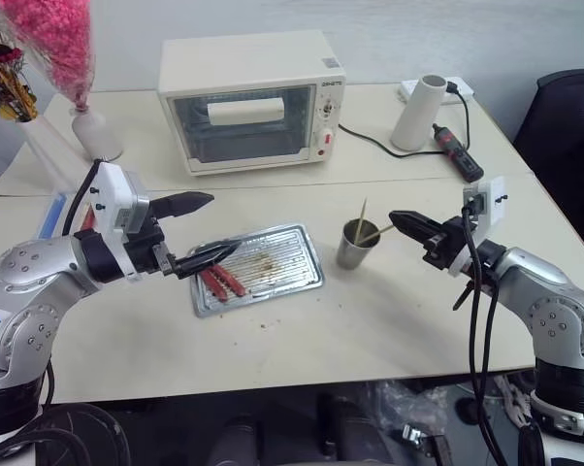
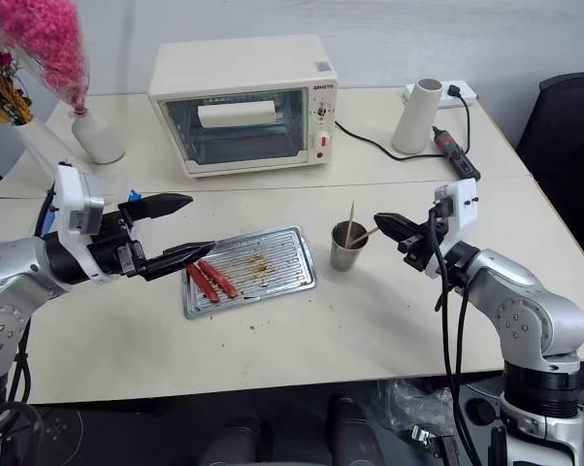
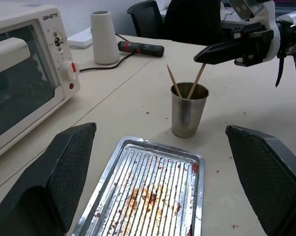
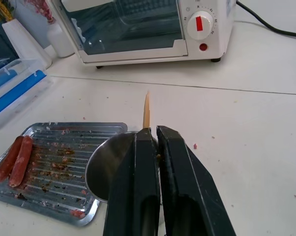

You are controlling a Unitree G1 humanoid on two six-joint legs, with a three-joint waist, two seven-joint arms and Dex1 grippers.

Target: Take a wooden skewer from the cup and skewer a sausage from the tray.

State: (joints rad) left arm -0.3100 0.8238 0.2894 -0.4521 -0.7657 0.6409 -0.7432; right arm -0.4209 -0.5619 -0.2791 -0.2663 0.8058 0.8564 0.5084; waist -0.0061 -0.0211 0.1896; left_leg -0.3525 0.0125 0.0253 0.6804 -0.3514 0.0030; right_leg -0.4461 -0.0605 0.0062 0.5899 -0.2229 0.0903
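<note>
Cream table (image 1: 389,320) is carrying tray (image 1: 290,254) at center, metal cup (image 1: 355,248) just right of it, toaster oven (image 1: 253,102) behind, white cylinder (image 1: 420,112) and black-red tool (image 1: 457,153) far right, white vase (image 1: 96,134) far left

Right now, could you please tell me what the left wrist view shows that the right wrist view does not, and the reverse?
Left wrist view's own: a tall white cylinder, a black-and-red handheld tool and a second wooden stick standing loose in the small shiny steel cup. Right wrist view's own: two red sausages on the ribbed silvery metal tray and a clear plastic box with blue clips. Shared: the white toaster oven, cup, tray, and the thin pale wooden skewer pinched in the shut right gripper.
</note>
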